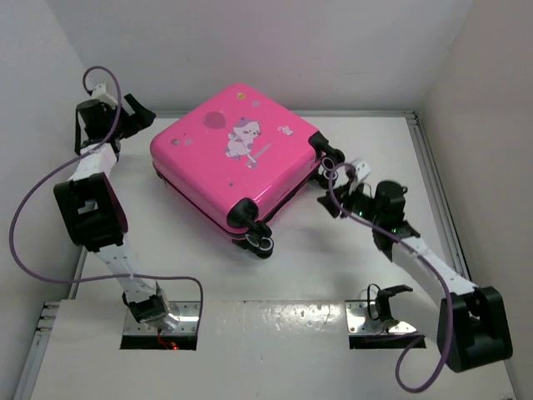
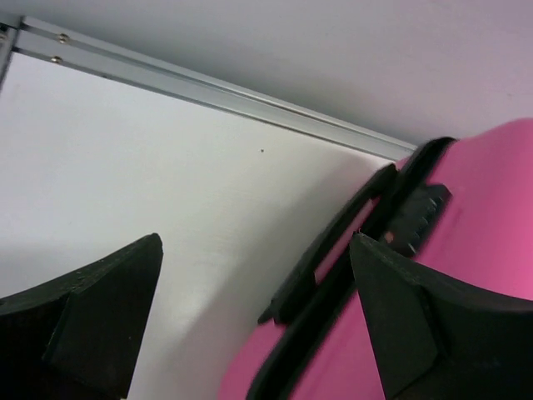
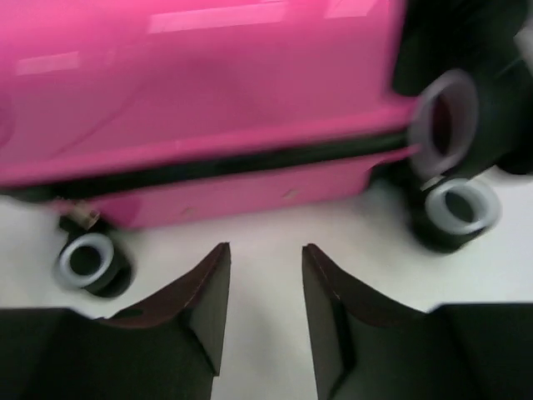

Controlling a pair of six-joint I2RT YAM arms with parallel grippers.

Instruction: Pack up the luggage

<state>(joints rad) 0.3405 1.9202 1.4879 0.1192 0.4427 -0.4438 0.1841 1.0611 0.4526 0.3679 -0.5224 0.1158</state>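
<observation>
- Luggage [image 1: 237, 158]: closed, lying flat on table [image 1: 333, 267], far centre
- Left gripper [image 2: 254, 250]: jaws wide apart, empty, beside luggage's left edge
- Right gripper [image 3: 265, 254]: jaws slightly apart, empty, facing wheels [image 3: 456, 208]

We show the luggage [image 1: 237, 162] lying flat on the table [image 1: 333, 275]. Its wheels [image 1: 260, 240] line the luggage's near-right end, and its handle [image 2: 325, 250] sits on the opposite, far-left end. The left gripper [image 2: 256, 242] stands just beside that handle end. The right gripper [image 3: 265, 250] lies right of the luggage, near the wheeled end but apart from it.
</observation>
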